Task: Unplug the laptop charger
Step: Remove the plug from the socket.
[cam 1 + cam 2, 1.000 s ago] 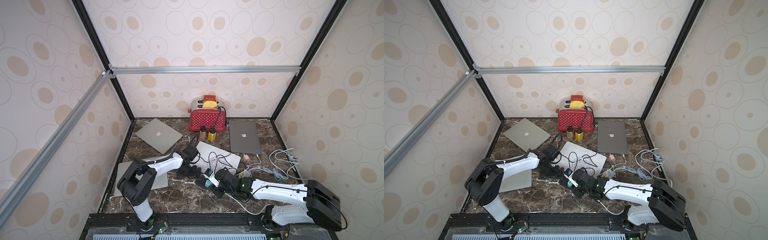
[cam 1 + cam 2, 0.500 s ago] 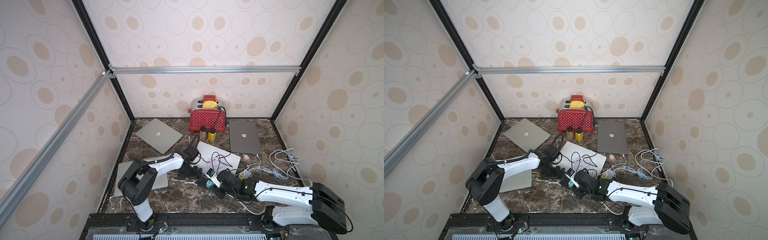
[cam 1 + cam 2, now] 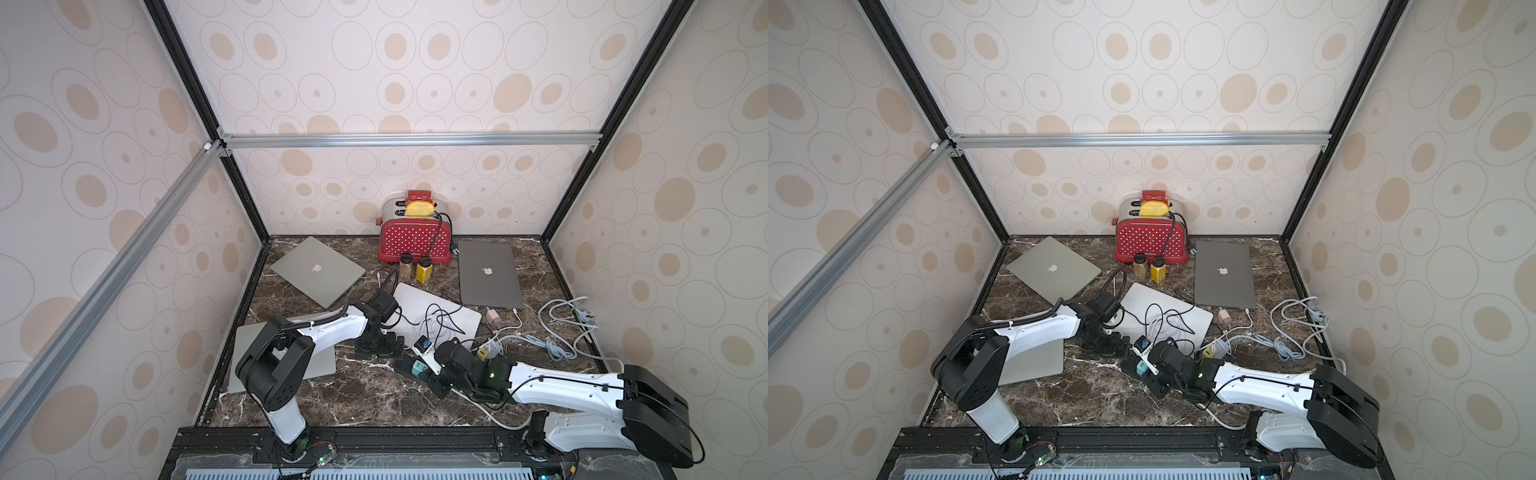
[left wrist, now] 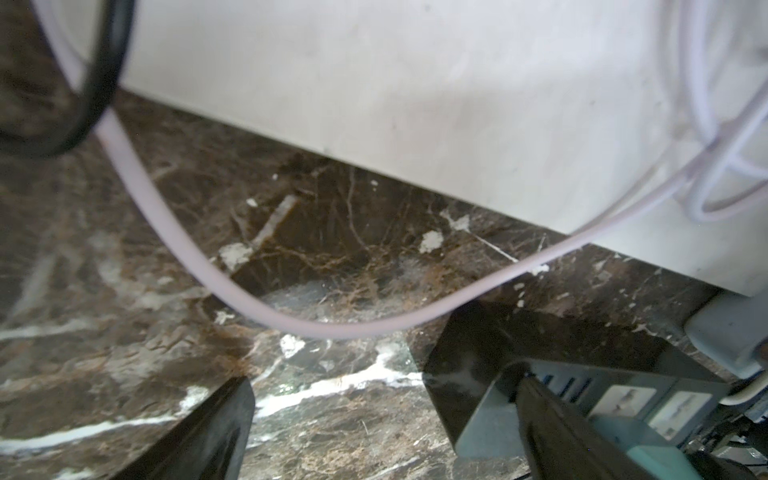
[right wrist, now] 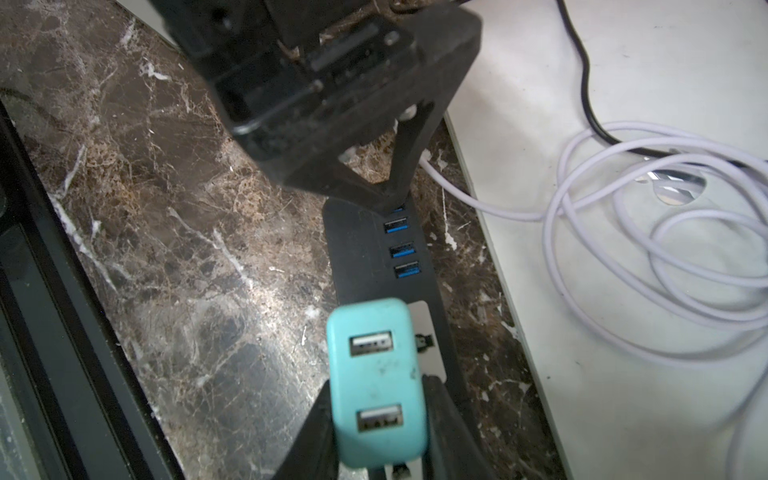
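My right gripper (image 5: 380, 432) is shut on a teal two-port charger (image 5: 374, 374), one finger on each side of it. The charger stands over a white socket of the black power strip (image 5: 374, 257); whether its prongs are still in the socket is hidden. In both top views the charger (image 3: 418, 368) (image 3: 1141, 368) shows at the strip's middle. My left gripper (image 4: 382, 415) is open: one of its fingers (image 4: 557, 432) rests on the strip's end by the blue ports, the other stands on bare marble.
A silver laptop (image 3: 440, 307) carrying coiled white and black cables lies just behind the strip. A white plug (image 3: 424, 344) and a yellow plug (image 3: 482, 353) sit nearby. Further back stand a red toaster (image 3: 414, 243), two jars (image 3: 415, 268) and two closed laptops (image 3: 318, 270) (image 3: 488, 274). Grey cables (image 3: 561, 332) lie at the right.
The right arm's rear links have shifted slightly; its gripper stays shut on the teal charger at about the same spot. The left arm has not moved.
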